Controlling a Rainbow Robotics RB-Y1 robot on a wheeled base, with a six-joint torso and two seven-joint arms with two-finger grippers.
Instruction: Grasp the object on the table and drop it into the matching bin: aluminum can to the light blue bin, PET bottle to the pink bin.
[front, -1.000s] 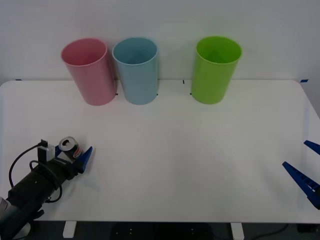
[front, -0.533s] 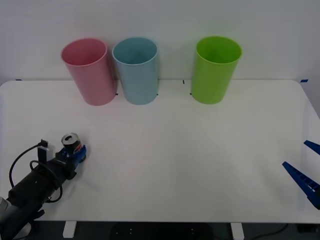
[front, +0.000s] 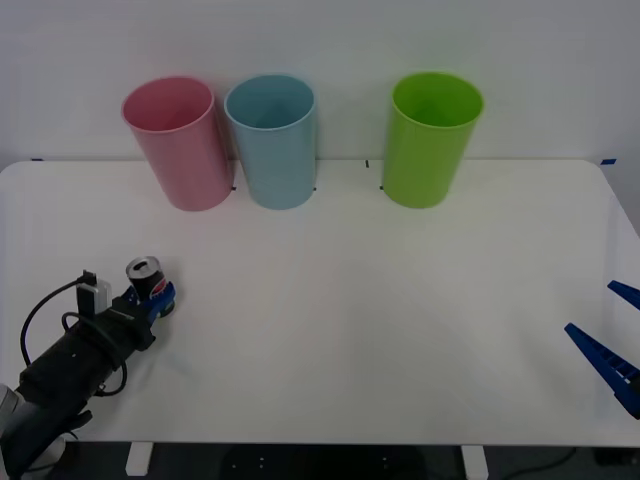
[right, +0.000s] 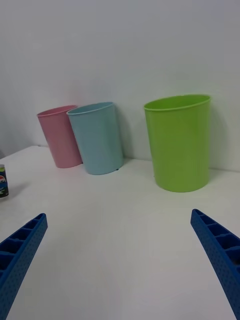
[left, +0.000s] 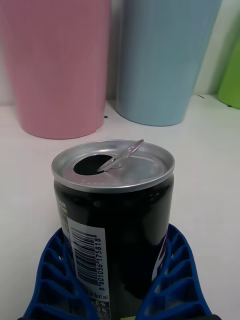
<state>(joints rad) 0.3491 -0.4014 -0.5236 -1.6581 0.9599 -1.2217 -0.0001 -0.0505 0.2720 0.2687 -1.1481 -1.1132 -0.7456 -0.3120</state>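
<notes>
A small dark aluminum can (front: 146, 274) (left: 114, 220) with a silver top and raised pull-tab stands upright at the front left of the white table (front: 400, 300); it also peeks in as a can (right: 3, 181) in the right wrist view. My left gripper (front: 153, 296) (left: 117, 280) is shut on it, blue fingers (left: 55, 272) curved round its lower body. At the table's back stand the pink bin (front: 178, 141) (left: 55, 65) (right: 59, 135) and, right beside it, the light blue bin (front: 272, 139) (left: 167, 57) (right: 97, 137). My right gripper (front: 610, 345) (right: 120, 250) waits open at the front right edge.
A bright green bin (front: 430, 137) (right: 177, 142) stands at the back, right of the light blue one. The three bins line the table's far edge against a white wall. Bare tabletop lies between the can and the bins.
The left gripper's fingers have shut round the can, and the can has shifted slightly away from the front edge with the gripper. The right arm has stayed still.
</notes>
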